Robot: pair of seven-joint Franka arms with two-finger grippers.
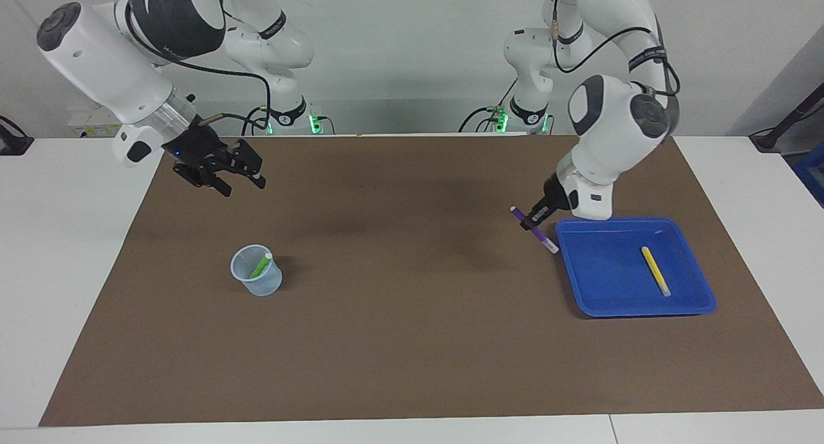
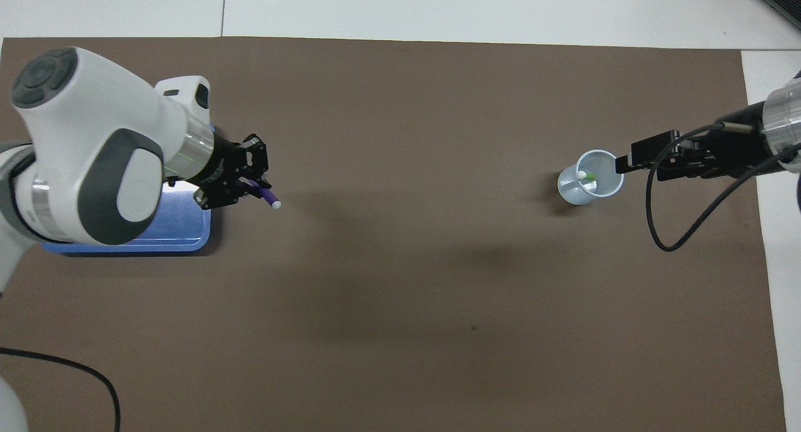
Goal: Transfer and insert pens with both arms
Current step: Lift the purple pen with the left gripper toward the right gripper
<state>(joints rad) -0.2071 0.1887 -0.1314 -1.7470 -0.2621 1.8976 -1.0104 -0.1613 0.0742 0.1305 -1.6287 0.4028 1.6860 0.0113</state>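
My left gripper (image 1: pixel 533 220) is shut on the purple pen (image 1: pixel 544 238) and holds it tilted, pale cap down, over the mat beside the blue tray (image 1: pixel 605 270). Both also show in the overhead view, the left gripper (image 2: pixel 247 185) and the purple pen (image 2: pixel 268 199). The yellow pen (image 1: pixel 655 270) lies in the tray. The green pen (image 1: pixel 261 265) stands in a clear cup (image 1: pixel 256 283), which the overhead view (image 2: pixel 588 185) shows too. My right gripper (image 1: pixel 243 185) is open and empty, raised over the mat by the cup; in the overhead view, my right gripper (image 2: pixel 629 159) overlaps the cup's rim.
A brown mat (image 1: pixel 412 341) covers most of the white table (image 1: pixel 64 270). In the overhead view my left arm hides most of the tray (image 2: pixel 188 244). A black cable (image 2: pixel 682 231) hangs from my right wrist.
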